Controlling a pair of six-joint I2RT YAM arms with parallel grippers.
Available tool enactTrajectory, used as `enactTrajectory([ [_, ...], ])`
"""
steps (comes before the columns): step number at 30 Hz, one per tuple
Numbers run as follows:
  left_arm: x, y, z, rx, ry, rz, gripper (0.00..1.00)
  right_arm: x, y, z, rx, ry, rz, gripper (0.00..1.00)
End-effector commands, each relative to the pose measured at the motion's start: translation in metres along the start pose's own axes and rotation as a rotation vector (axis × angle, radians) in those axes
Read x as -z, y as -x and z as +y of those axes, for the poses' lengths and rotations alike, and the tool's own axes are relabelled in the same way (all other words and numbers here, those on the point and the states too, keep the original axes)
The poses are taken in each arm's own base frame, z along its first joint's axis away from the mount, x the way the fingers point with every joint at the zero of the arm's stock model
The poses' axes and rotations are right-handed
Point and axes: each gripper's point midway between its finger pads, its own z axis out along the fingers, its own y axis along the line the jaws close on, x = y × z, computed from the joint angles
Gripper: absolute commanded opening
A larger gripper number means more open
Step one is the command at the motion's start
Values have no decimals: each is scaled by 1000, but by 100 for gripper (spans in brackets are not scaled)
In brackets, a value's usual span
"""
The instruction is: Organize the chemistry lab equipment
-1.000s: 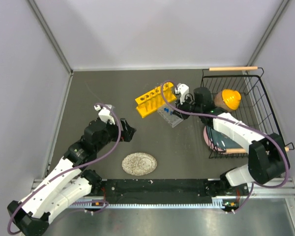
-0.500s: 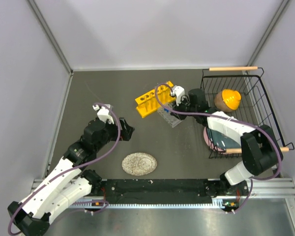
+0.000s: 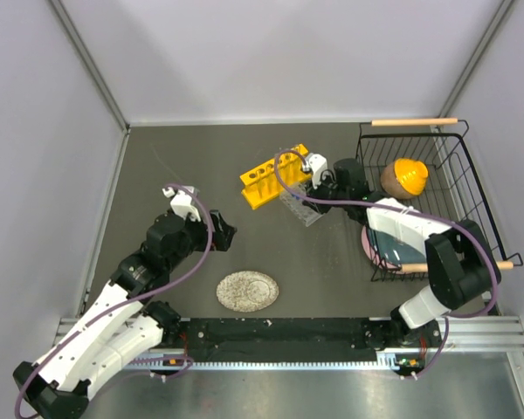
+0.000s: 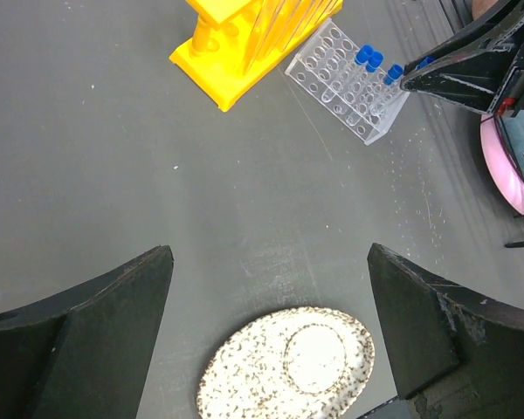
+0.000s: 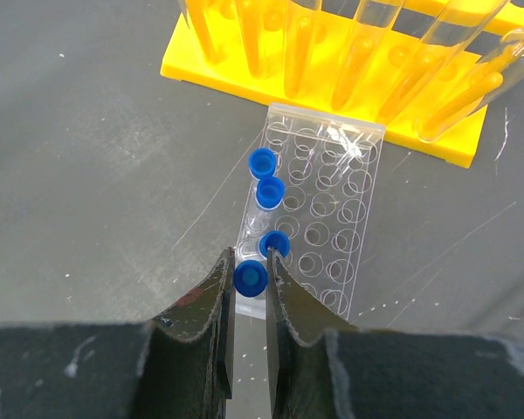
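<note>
Progress looks late: tubes (image 5: 371, 52) stand in the yellow rack (image 5: 244, 74) just beside the clear rack (image 5: 319, 218), three vials (image 5: 269, 192) sit in the clear rack, the right claw (image 5: 250, 271) clamps a fourth vial (image 5: 249, 278) at its near corner, and the left claw (image 4: 266, 262) gapes idle, well apart from it.

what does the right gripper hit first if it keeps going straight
Probably the small clear gridded rack just ahead: the right gripper holds a blue-capped vial at its near corner; depth unclear.
</note>
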Motion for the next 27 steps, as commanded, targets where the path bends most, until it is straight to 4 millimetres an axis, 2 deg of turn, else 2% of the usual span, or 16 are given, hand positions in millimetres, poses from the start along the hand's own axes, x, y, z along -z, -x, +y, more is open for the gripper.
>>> enactTrajectory([
  [1, 7, 19, -4, -4, -11, -60, 99, 8, 1, 9, 19, 11, -8, 10],
  [10, 11, 21, -4, -1, -14, -68, 99, 18, 4, 10, 23, 0, -28, 10],
  [21, 18, 23, -1, -1, -4, -81, 99, 3, -11, 8, 5, 5, 12, 12],
  [27, 20, 25, -2, 2, -9, -87, 99, 2, -13, 9, -5, 14, 31, 17],
])
